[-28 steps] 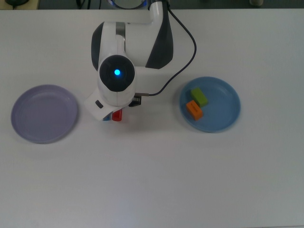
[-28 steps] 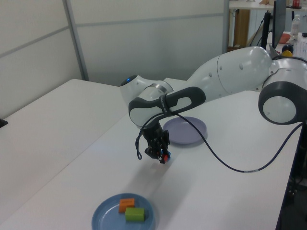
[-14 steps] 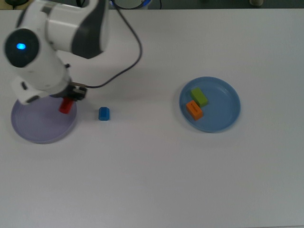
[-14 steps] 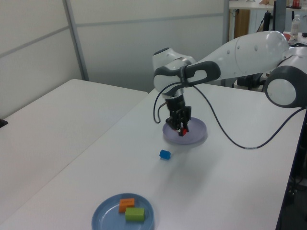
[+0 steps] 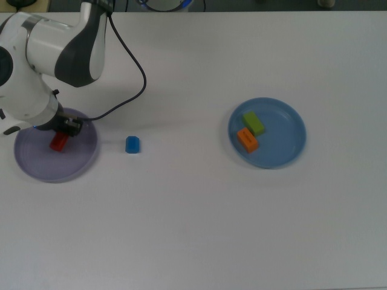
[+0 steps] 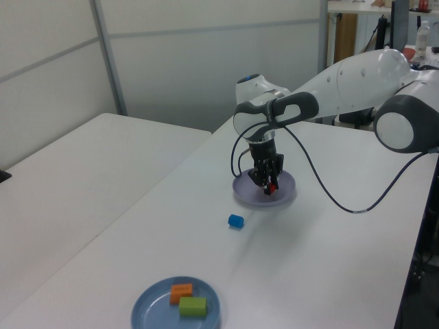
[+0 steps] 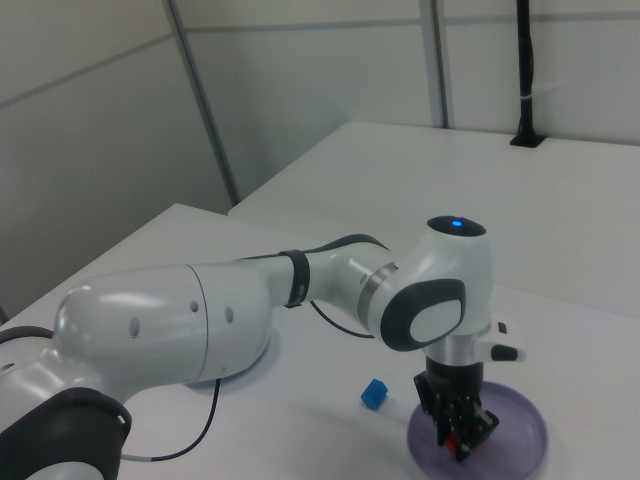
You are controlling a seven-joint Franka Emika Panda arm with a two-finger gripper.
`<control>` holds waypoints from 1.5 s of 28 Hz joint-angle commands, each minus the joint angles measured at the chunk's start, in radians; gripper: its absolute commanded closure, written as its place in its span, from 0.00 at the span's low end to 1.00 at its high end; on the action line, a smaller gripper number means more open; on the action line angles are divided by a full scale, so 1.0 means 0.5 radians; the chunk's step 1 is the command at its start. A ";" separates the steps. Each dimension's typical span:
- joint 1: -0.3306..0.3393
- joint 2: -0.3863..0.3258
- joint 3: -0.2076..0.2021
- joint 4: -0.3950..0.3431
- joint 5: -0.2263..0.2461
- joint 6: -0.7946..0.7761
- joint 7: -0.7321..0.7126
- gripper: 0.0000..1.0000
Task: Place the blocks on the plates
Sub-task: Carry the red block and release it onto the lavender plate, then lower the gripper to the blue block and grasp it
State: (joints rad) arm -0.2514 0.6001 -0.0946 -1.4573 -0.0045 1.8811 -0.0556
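Note:
My gripper (image 5: 60,136) is shut on the red block (image 5: 58,143) and holds it low over the lavender plate (image 5: 42,169), at the top view's left. The left view shows the red block (image 6: 272,185) in the gripper (image 6: 270,184) just above the lavender plate (image 6: 288,197). Whether the block touches the plate I cannot tell. The blue cube (image 5: 132,144) lies on the table right of that plate, apart from it. On the light blue plate (image 5: 284,156) rest the green block (image 5: 253,123) and the orange block (image 5: 247,140).
The arm's black cable (image 5: 134,66) loops over the table behind the blue cube. The white arm body (image 5: 54,42) covers the top view's upper left corner. In the right view the arm (image 7: 200,320) hides most of the table's left side.
The arm has carried the red block from beside the blue cube to the top view's left and lowered it over the lavender plate. The blue cube stayed where it was.

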 commanded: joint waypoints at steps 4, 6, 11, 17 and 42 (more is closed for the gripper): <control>-0.016 -0.010 -0.004 -0.028 0.009 0.051 -0.091 0.72; -0.016 -0.013 -0.004 -0.028 0.015 0.051 -0.094 0.65; -0.013 -0.019 -0.004 -0.024 0.024 0.048 -0.091 0.26; -0.004 -0.040 0.005 -0.021 0.024 0.039 -0.088 0.00; 0.266 -0.148 0.201 -0.028 0.067 -0.176 -0.064 0.00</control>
State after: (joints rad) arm -0.1641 0.5418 0.0179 -1.4529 0.0524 1.8103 -0.0762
